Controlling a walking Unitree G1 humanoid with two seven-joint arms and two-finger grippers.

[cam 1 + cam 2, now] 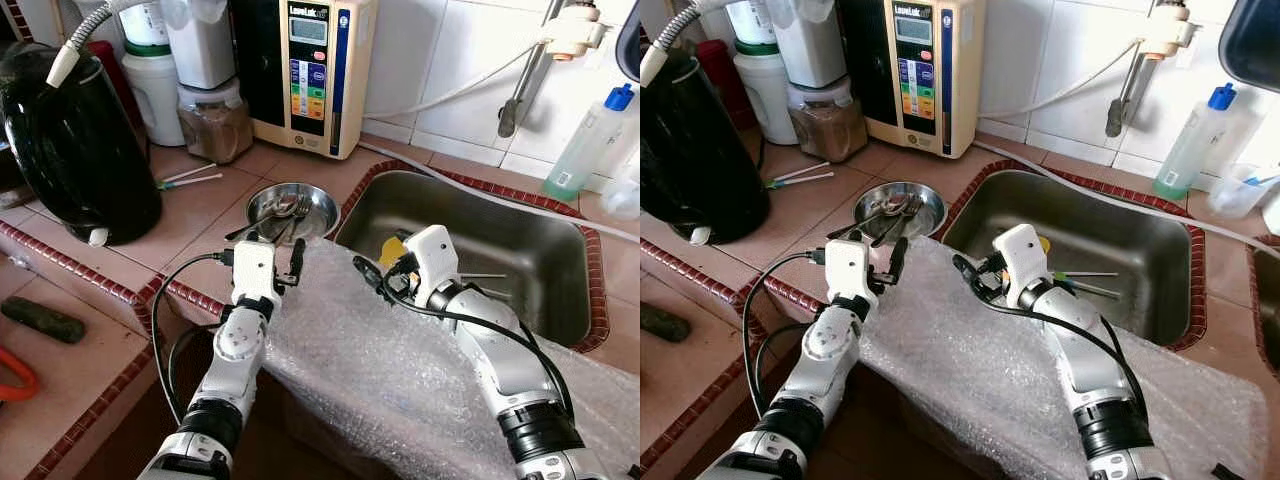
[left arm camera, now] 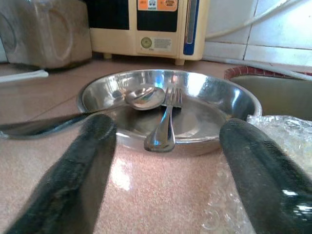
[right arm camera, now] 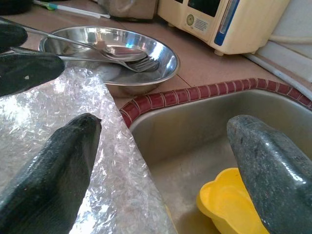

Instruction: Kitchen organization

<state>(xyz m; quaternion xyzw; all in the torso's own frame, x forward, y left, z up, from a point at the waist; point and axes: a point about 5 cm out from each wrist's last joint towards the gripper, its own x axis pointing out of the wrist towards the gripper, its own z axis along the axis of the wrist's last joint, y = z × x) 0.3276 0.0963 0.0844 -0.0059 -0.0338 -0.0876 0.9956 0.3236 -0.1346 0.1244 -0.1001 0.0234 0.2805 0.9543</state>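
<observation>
The steel dish (image 1: 292, 208) sits on the tabletop (image 1: 200, 215) just beside the sink (image 1: 470, 250), straight ahead of our left tool (image 1: 283, 262), whose fingers gape wide and hold nothing. In the dish lie a spoon (image 2: 145, 97) and a fork (image 2: 165, 122), handles pointing back toward us. We judge the left arm nearer. Our right tool (image 1: 392, 262), also wide and empty, hangs over the sink's near rim, above a yellow piece (image 3: 229, 207) in the basin. Bubble wrap (image 1: 390, 370) drapes the tabletop edge under both arms.
</observation>
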